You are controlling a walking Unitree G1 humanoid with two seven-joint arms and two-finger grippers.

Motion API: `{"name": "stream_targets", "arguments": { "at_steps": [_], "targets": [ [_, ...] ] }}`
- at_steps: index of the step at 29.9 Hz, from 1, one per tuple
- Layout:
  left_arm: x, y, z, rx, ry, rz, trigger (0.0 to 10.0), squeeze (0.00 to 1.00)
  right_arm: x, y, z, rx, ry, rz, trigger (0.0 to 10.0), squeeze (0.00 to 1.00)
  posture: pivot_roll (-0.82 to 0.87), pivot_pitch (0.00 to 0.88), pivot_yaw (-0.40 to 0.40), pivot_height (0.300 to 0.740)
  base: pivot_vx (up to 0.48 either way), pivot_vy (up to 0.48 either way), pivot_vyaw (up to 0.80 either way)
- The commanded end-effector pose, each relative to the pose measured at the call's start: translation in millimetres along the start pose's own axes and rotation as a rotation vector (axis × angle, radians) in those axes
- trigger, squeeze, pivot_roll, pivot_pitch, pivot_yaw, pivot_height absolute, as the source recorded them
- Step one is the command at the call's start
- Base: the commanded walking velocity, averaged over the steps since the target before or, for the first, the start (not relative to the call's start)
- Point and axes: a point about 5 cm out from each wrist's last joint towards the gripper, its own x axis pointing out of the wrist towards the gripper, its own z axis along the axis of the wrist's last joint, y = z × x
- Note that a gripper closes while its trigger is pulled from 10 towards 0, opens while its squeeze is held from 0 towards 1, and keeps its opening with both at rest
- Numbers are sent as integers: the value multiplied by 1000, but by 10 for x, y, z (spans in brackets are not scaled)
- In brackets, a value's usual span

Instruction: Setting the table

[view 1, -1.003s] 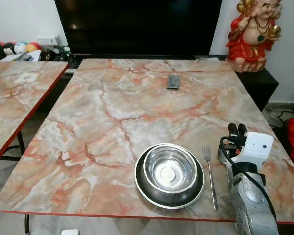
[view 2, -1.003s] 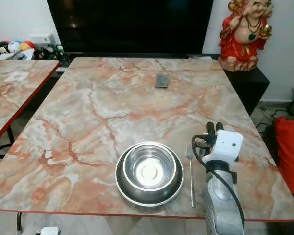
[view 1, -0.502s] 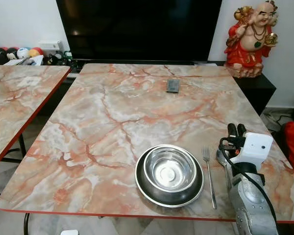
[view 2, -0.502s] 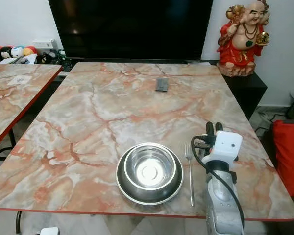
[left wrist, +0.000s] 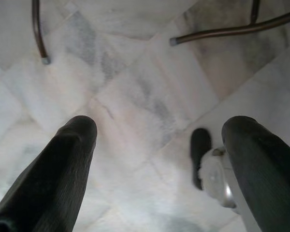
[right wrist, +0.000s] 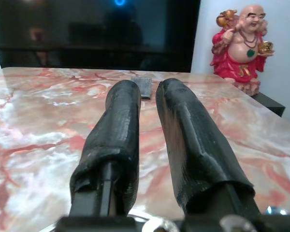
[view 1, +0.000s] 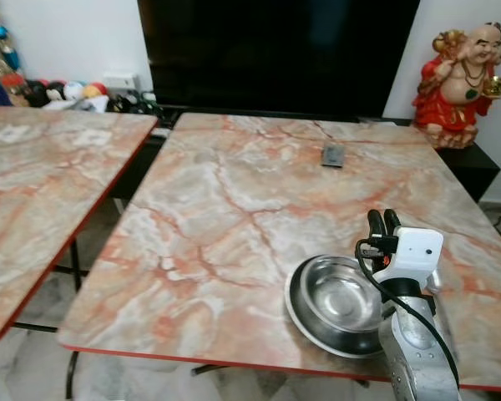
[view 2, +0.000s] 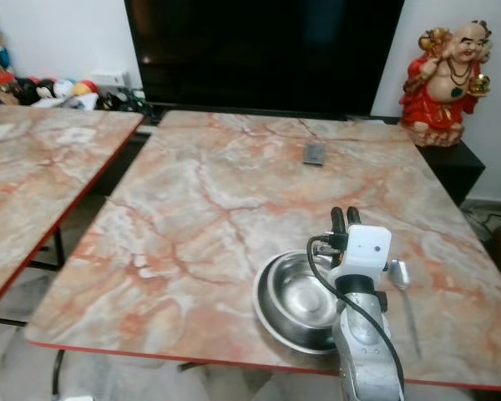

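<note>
A shiny metal bowl (view 2: 296, 299) sits near the front edge of the counter (view 2: 217, 200), toward its right corner. A spoon (view 2: 403, 292) lies flat just to the right of the bowl. Its long handle points at the front edge and its round end points at the back. The right gripper (view 2: 344, 220) hangs above the bowl, fingers nearly together, holding nothing. The left gripper (left wrist: 159, 145) hangs over the floor (left wrist: 135, 82), fingers wide apart.
</note>
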Motion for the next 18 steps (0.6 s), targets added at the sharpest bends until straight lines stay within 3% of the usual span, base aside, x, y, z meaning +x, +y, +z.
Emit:
{"name": "stream_targets", "arguments": {
  "at_steps": [1,18],
  "targets": [
    [-10,-55,-66,4,24,-16,10000,0,2,-50,59,-20,-30,-8,10000,0,-26,0,-1,740,0,480,0],
    [-6,-62,-52,-9,17,-19,10000,0,-2,68,132,13,-57,39,10000,0,-15,0,-11,740,0,480,0]
  ]
}}
